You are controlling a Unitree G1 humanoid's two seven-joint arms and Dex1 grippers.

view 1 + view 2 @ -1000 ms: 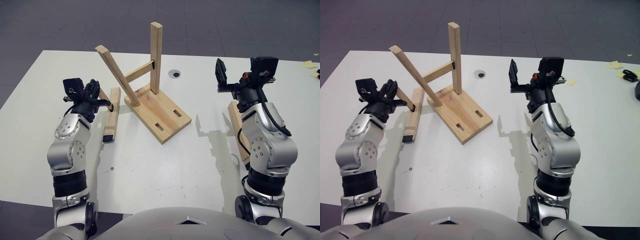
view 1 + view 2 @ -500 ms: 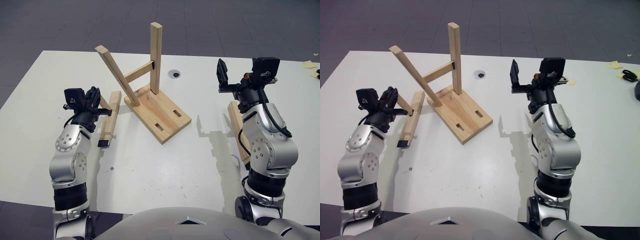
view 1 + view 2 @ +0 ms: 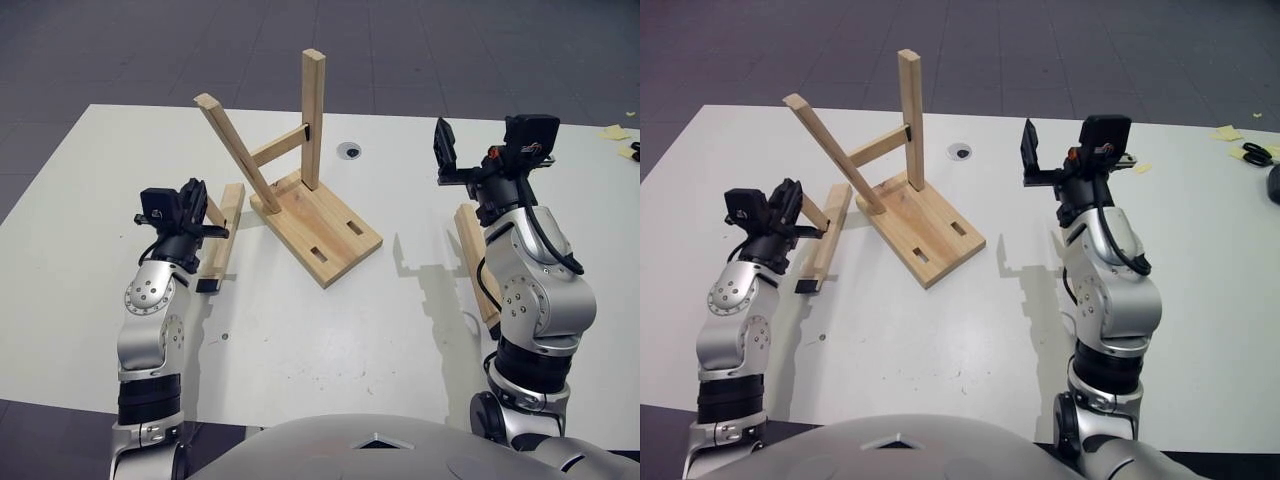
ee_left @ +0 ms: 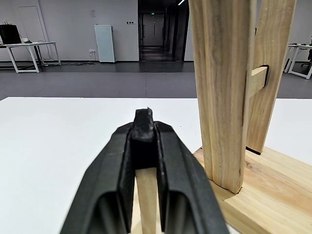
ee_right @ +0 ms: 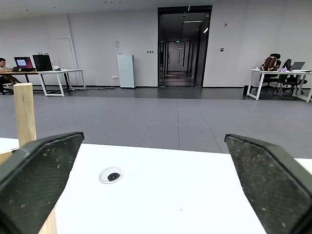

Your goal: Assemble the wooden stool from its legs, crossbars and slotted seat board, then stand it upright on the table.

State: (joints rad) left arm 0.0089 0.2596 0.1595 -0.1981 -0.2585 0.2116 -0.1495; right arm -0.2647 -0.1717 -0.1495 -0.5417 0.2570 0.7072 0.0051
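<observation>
My left gripper (image 3: 192,212) has pulled back twd me and a bit inward over the last sec, dragging the loose leg (image 3: 222,235) w/ it. The leg now lies flat on the table (image 3: 330,340), just left of the seat board (image 3: 335,240), its far end near the board's corner. Fingers are clamped tight on the thin crossbar (image 4: 146,195) that sticks out of that leg, so I've got a firm hold on the sub-assy. Right side hasn't budged: right gripper (image 3: 468,165) hangs above the table w/ jaws spread wide, nothing in it.

What that means, I reckon: stool's abt half built. Seat board lies flat w/ an upright leg (image 3: 313,110) and a tilted leg (image 3: 230,145) standing in it, joined by their own crossbar (image 3: 277,148). Two empty slots (image 3: 318,253) on the near side wait for more legs, and my held piece is prob next, but it needs lifting and turning first.

In the way: the tilted leg leans out over my left side, so swinging the held piece up could knock it. A spare leg (image 3: 468,250) lies under my right forearm, partly hidden. A cable grommet (image 3: 348,150) sits behind the board, well clear
</observation>
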